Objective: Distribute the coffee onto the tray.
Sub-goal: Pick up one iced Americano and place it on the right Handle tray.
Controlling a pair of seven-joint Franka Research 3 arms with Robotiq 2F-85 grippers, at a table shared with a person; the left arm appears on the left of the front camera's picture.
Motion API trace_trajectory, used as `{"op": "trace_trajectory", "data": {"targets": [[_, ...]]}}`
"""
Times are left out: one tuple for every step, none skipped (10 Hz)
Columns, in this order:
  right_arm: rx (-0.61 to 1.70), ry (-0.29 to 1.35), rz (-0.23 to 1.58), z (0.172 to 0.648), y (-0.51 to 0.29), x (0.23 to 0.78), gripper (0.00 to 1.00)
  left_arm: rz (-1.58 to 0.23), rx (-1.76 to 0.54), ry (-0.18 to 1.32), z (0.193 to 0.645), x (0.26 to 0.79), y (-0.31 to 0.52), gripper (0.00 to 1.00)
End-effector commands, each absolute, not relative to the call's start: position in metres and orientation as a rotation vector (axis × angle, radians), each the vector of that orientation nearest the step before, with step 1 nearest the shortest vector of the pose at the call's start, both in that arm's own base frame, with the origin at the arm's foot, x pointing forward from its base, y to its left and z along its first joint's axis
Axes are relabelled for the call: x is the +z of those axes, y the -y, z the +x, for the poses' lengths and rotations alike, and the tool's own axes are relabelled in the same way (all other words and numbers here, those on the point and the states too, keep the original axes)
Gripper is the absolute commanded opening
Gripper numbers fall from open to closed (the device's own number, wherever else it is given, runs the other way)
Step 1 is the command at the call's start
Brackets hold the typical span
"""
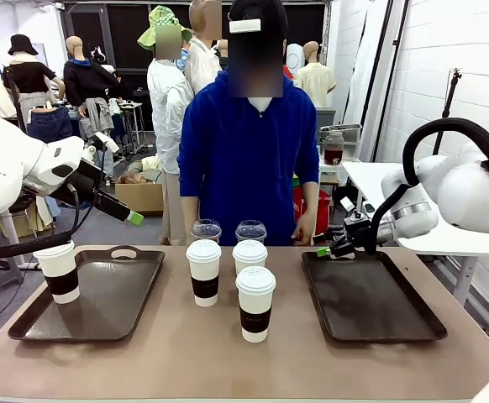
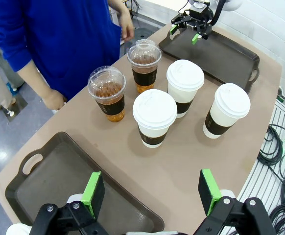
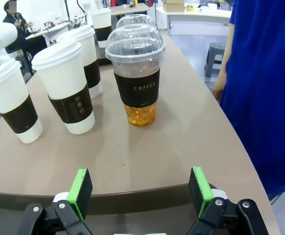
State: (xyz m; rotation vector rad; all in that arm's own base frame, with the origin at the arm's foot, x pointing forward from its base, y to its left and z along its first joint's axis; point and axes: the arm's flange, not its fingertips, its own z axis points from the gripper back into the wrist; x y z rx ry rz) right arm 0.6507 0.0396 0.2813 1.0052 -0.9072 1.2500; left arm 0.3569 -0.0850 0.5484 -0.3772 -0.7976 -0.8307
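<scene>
Paper cups (image 1: 204, 273), flat lids | clear domed cups (image 1: 206, 229) | left gripper (image 2: 151, 193) spread | right gripper (image 3: 140, 191) spread

Front camera faces person (image 1: 249, 143); both wrists overlook cups (image 2: 154, 115).

Both clear dome-lidded cups (image 1: 206, 228), all but their lids hidden behind white paper cups (image 1: 203, 270), front view.

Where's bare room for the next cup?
The right tray is bare, with the right claw over its far-left corner. The left tray is free beside the white cup at its left edge. Crowded: five cups bunched between the trays.
</scene>
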Motion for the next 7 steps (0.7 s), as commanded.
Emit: {"op": "trace_trajectory", "data": {"targets": [[1.251, 0.948, 1.018, 0.657, -0.044, 0.274, 1.0, -0.393, -0.829, 0.799, 0.357, 0.547, 0.084, 1.0], [1.247, 0.951, 1.022, 0.657, -0.046, 0.273, 1.0, -0.393, -0.829, 0.799, 0.357, 0.547, 0.084, 1.0], [1.246, 0.956, 1.022, 0.656, -0.048, 0.274, 1.0, -0.393, -0.829, 0.799, 0.357, 0.547, 0.084, 1.0], [1.239, 0.965, 1.022, 0.656, -0.053, 0.275, 1.0, -0.393, -0.829, 0.799, 0.357, 0.547, 0.084, 1.0], [1.233, 0.967, 1.019, 0.657, -0.058, 0.276, 1.0, -0.393, -0.829, 0.799, 0.357, 0.547, 0.084, 1.0], [1.217, 0.975, 1.018, 0.658, -0.063, 0.276, 1.0, -0.393, -0.829, 0.799, 0.357, 0.547, 0.084, 1.0], [1.201, 0.987, 1.018, 0.66, -0.07, 0.276, 1.0, -0.393, -0.829, 0.799, 0.357, 0.547, 0.084, 1.0]]}}
